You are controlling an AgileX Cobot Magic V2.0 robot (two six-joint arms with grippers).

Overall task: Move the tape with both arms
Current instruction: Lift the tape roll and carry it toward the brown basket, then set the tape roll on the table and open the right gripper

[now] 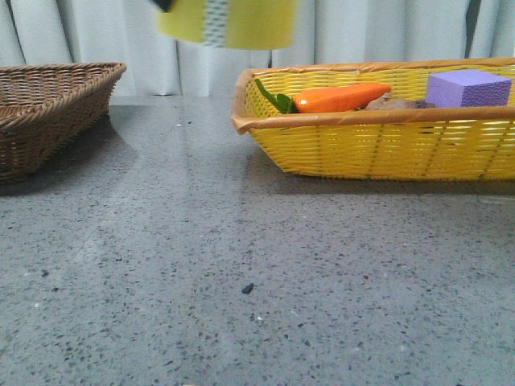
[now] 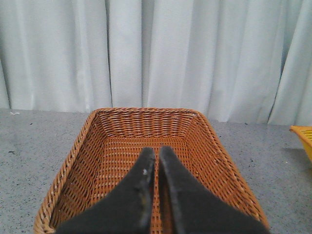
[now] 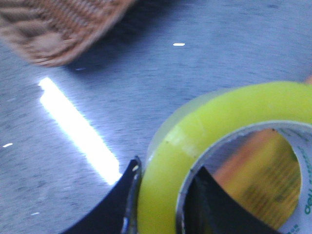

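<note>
The tape (image 1: 229,22), a wide yellow roll with a green-patterned white strip, hangs high at the top edge of the front view, above the table between the two baskets. In the right wrist view my right gripper (image 3: 165,168) is shut on the tape (image 3: 219,136), with one finger outside the roll's wall and one inside the white core. Only a dark bit of that gripper (image 1: 164,4) shows in the front view. My left gripper (image 2: 157,152) is shut and empty, held over the brown wicker basket (image 2: 122,122); it is out of the front view.
The brown basket (image 1: 48,88) stands at the table's left and also shows in the right wrist view (image 3: 53,29). A yellow basket (image 1: 362,153) at the right holds an orange carrot (image 1: 342,97) and a purple block (image 1: 468,88). White curtains hang behind.
</note>
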